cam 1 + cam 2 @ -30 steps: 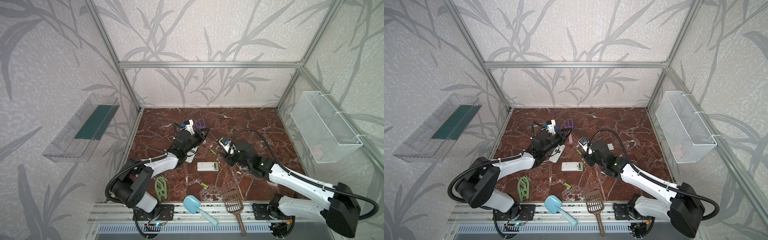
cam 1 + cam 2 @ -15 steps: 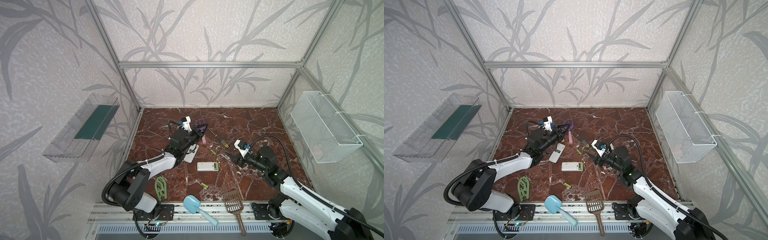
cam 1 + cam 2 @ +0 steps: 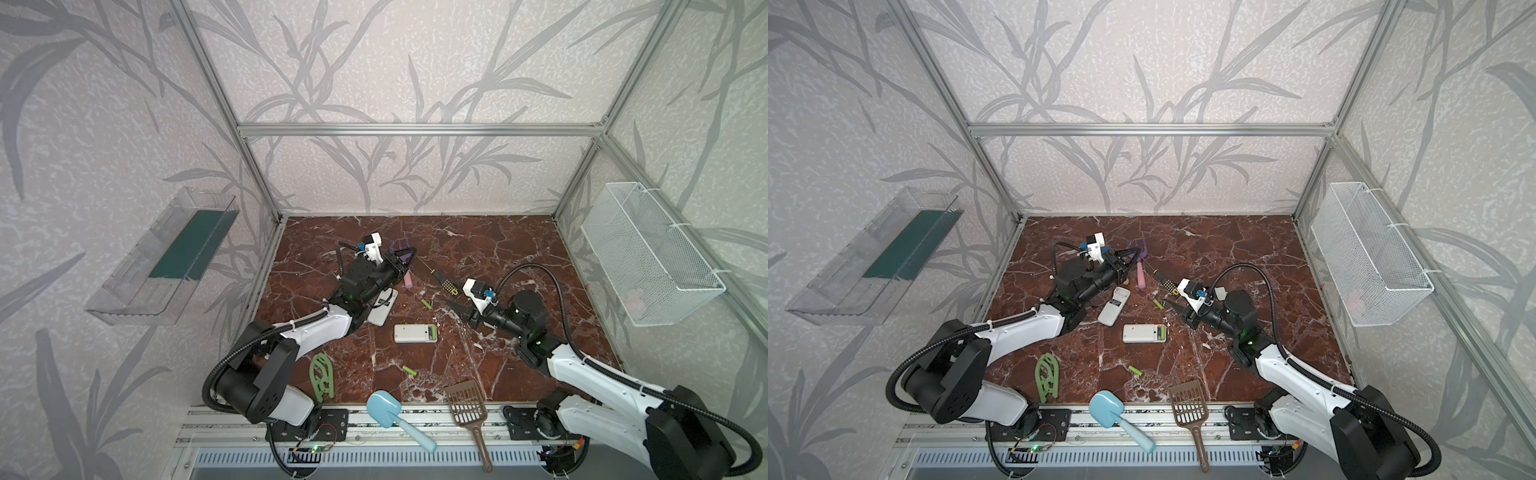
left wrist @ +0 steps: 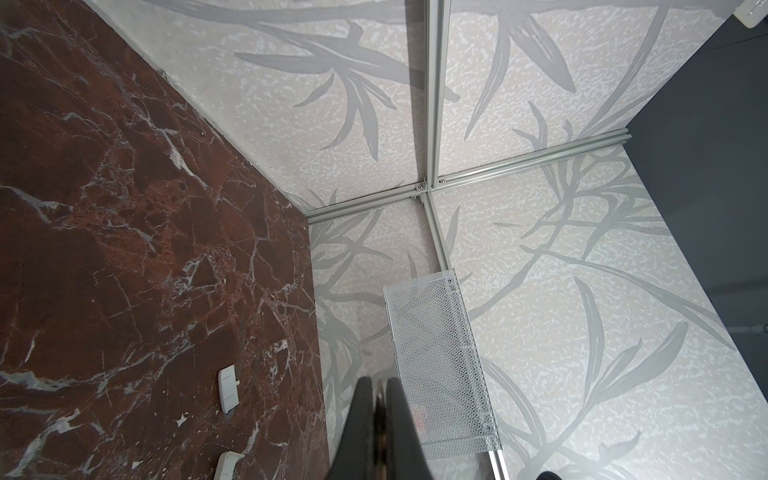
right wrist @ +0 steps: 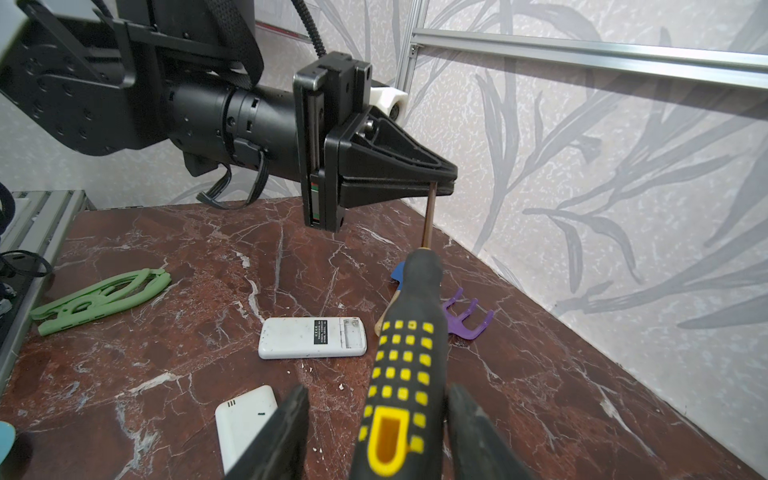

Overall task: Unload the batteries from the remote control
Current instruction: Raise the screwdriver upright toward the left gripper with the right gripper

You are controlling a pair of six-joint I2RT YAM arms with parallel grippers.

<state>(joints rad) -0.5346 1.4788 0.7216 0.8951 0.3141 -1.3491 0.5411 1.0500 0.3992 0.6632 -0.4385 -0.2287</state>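
On the veined red-brown marble bench [image 3: 498,249], the left pincer [image 5: 444,179] is clamped tight on the thin metal shaft of a screwdriver [image 5: 409,332], whose black rubbery handle, studded with yellow squares, lies between the parted fingers of the right pincer [image 5: 378,388], a gap showing on one side. The lime-green batteries [image 3: 432,333] are split up: some sit side by side in the open compartment at one end of a white plastic remote [image 3: 411,333] in the middle of the bench, a loose cell [image 3: 427,304] lies just behind it, near the screwdriver, and a second loose cell [image 3: 409,370] lies toward the front edge. A second white remote [image 5: 311,337], its back compartment open, lies just beside the left arm. Beneath the left pincer lies a purple plastic rake [image 3: 408,281] with a pink handle. A pale green folding hanger [image 3: 322,376] lies near the front left corner; a light blue scoop [image 3: 384,409] and a brown slotted scoop [image 3: 465,405] overhang the front edge. A white wire basket [image 3: 648,257] hangs on the right wall, a clear plastic tray [image 3: 162,257] on the left.
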